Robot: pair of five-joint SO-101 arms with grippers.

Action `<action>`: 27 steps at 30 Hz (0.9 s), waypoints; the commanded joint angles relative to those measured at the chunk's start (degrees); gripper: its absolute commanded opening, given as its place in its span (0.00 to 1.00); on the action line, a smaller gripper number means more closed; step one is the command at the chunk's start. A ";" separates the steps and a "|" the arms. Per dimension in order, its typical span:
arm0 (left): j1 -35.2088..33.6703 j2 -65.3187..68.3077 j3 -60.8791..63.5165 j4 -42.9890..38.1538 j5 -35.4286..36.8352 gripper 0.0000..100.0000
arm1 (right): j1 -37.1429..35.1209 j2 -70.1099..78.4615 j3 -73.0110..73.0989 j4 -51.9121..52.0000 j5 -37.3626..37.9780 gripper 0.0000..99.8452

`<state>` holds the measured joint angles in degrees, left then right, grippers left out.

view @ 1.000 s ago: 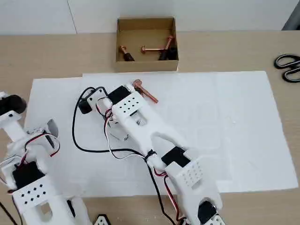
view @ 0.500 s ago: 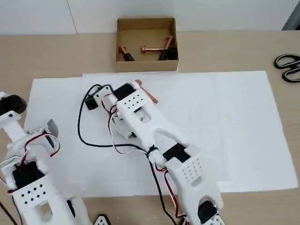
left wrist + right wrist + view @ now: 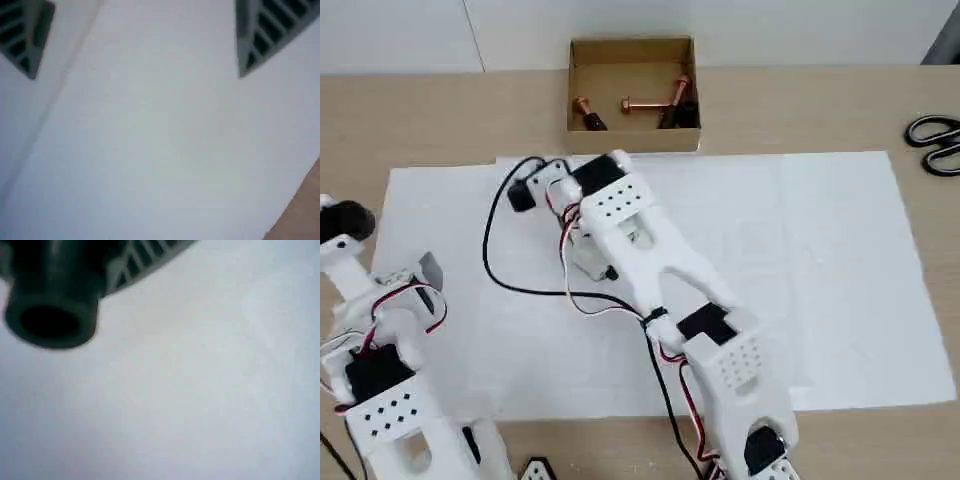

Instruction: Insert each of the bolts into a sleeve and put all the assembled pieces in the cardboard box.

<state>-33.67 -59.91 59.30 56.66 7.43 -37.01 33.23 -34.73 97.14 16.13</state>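
Over the white paper point(image 3: 210, 390), my right gripper point(image 3: 82, 277) pinches the black sleeve point(image 3: 50, 320); likely light, stiff, slick, so hold mid-body.

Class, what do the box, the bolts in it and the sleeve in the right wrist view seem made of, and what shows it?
Box: brown cardboard, matt, with raw cut edges.
Bolts: probably metal, copper-coloured with a slight shine; solid or plated cannot be told.
Sleeve: black, dull, likely plastic or rubber.
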 commanded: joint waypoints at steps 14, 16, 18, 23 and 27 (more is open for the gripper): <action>25.67 1.41 -13.67 5.10 -3.60 0.24 | 17.10 -18.07 -3.25 2.15 -2.29 0.00; 27.60 5.36 -15.25 4.57 -3.60 0.24 | 18.15 -19.21 -3.16 2.15 -2.29 0.00; 28.40 11.25 -17.71 3.52 -3.52 0.24 | 19.21 -20.00 -3.16 2.24 -2.29 0.00; 30.51 29.01 -28.62 1.67 -1.41 0.24 | 20.00 -21.58 -0.62 2.24 -2.29 0.00; 35.08 42.64 -39.43 1.41 2.20 0.24 | 20.00 -22.55 1.49 2.15 -2.29 0.00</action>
<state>-1.58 -25.45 28.62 59.65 7.16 -17.49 14.86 -33.41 98.29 14.55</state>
